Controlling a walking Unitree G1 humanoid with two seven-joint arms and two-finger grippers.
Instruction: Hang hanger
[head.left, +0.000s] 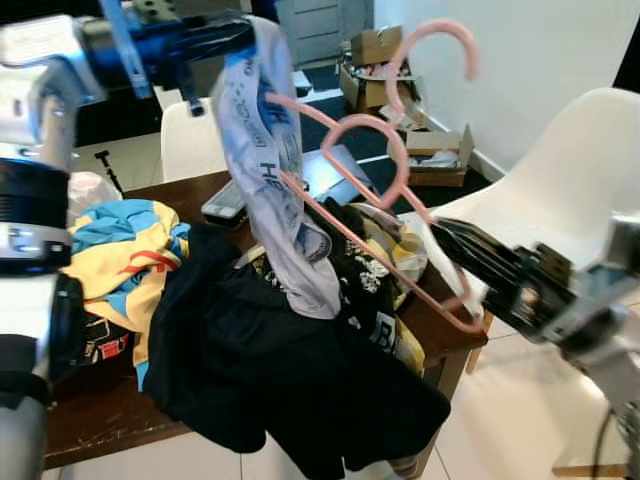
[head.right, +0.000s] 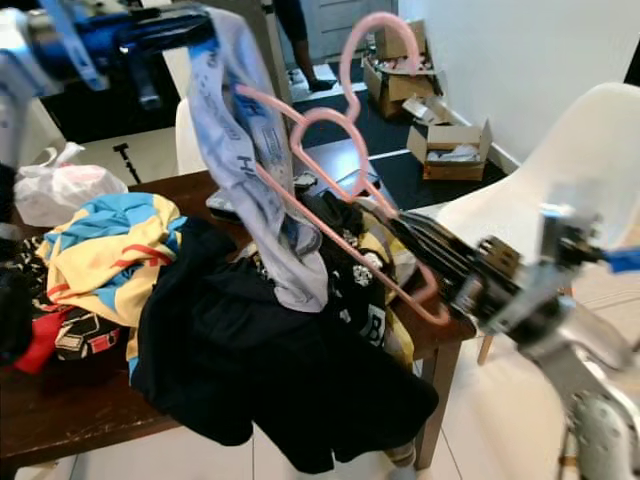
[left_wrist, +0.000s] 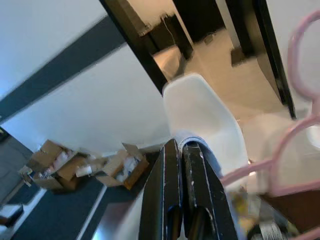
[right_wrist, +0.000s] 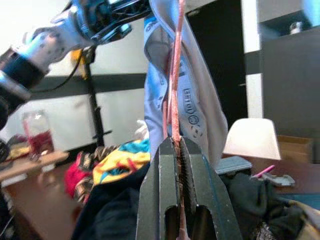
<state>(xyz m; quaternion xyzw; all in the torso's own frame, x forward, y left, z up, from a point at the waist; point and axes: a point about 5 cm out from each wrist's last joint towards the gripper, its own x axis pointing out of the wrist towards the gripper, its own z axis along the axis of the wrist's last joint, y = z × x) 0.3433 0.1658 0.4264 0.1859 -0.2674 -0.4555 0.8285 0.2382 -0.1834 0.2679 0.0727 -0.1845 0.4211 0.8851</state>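
Observation:
A pink plastic hanger (head.left: 366, 119) is held up slantwise over the table, hook uppermost. My right gripper (head.left: 440, 235) comes in from the right and is shut on its right arm, above the lower corner; the right wrist view has the pink bar (right_wrist: 175, 75) running up from between the closed fingers. My left gripper (head.left: 240, 32), raised at the upper left, is shut on the top of a white lettered shirt (head.left: 270, 170). The shirt hangs down against the hanger's left arm, and its lower end rests on the clothes pile. In the left wrist view the fingers (left_wrist: 170, 170) pinch pale cloth.
The brown wooden table (head.left: 110, 410) carries a black garment (head.left: 280, 380) hanging over its front edge, a yellow and blue garment (head.left: 120, 250) and other clothes. A white chair (head.left: 560, 170) stands close on the right, another (head.left: 190, 140) behind the table. Cardboard boxes (head.left: 375, 45) lie on the floor beyond.

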